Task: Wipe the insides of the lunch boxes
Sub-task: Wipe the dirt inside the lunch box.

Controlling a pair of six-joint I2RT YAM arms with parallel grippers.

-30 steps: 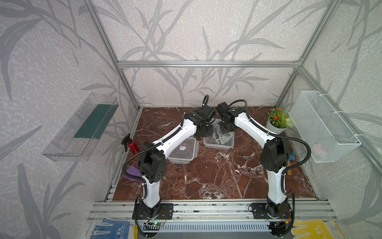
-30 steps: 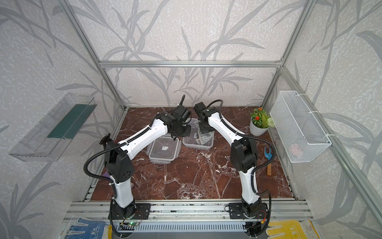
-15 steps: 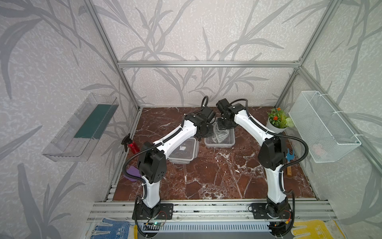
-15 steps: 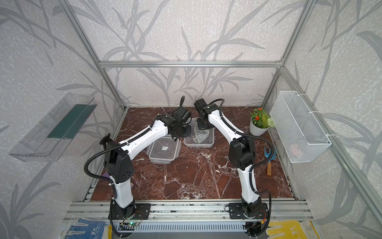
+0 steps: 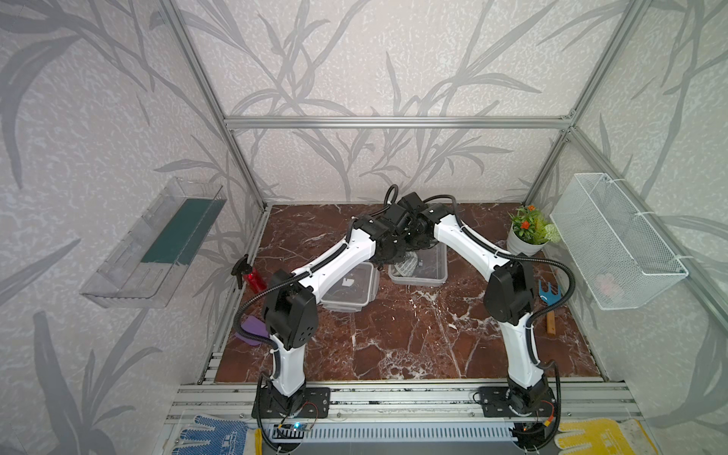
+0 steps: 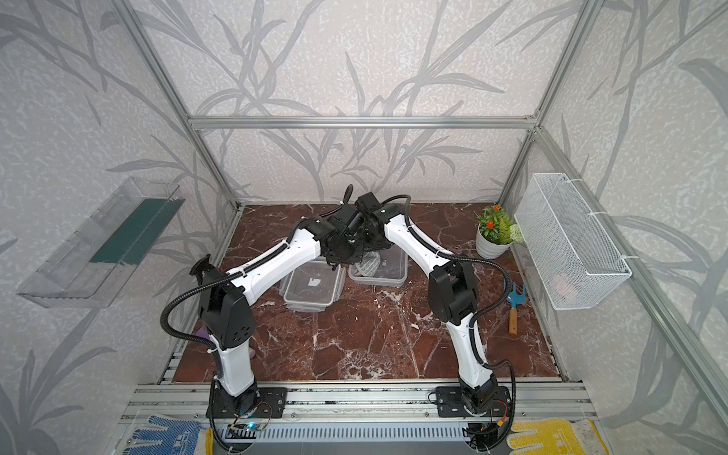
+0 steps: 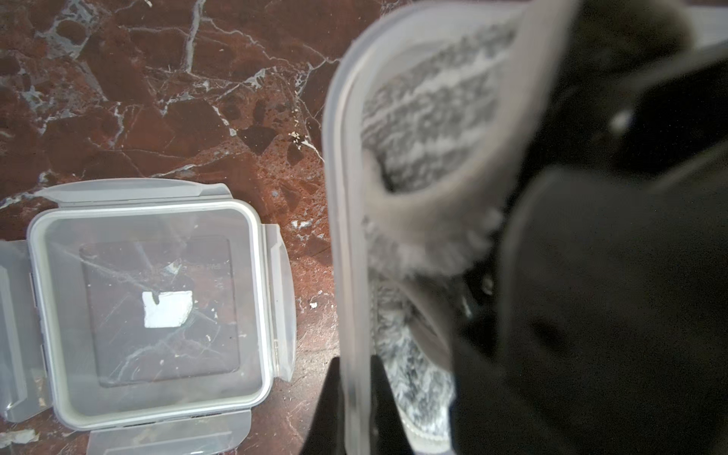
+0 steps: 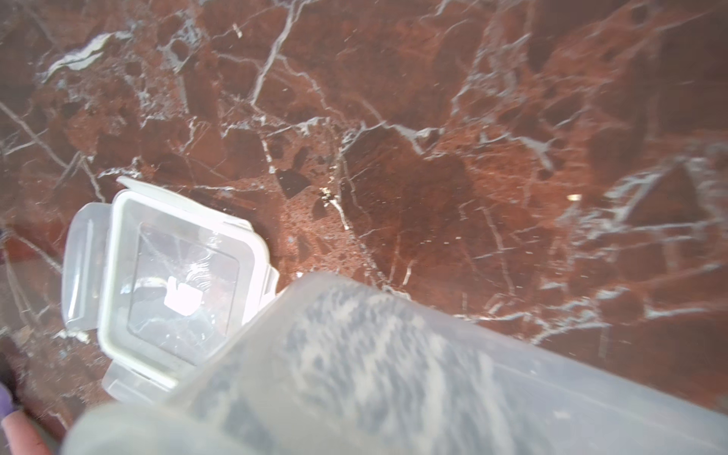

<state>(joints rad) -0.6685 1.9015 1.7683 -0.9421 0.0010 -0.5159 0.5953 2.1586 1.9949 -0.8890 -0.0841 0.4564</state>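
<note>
Pinched one wall of the gripped lunch box (image 5: 431, 275) between the left fingers (image 7: 338, 398), closed on it. Held a grey striped cloth (image 7: 429, 118) inside that box with the right fingers (image 7: 472, 291), closed narrow on it. Found this box on the table (image 8: 433, 118), nearer to the plant pot (image 5: 526, 246); found the second lunch box (image 7: 118, 354), empty, just beside it, farther from the plant pot.

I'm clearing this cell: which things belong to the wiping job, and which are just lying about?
Job: clear plastic lunch box with flaps; second clear plastic lunch box; grey striped cloth inside it.
Lying about: potted green plant; blue garden fork; white wire mesh basket; clear plastic wall tray.
</note>
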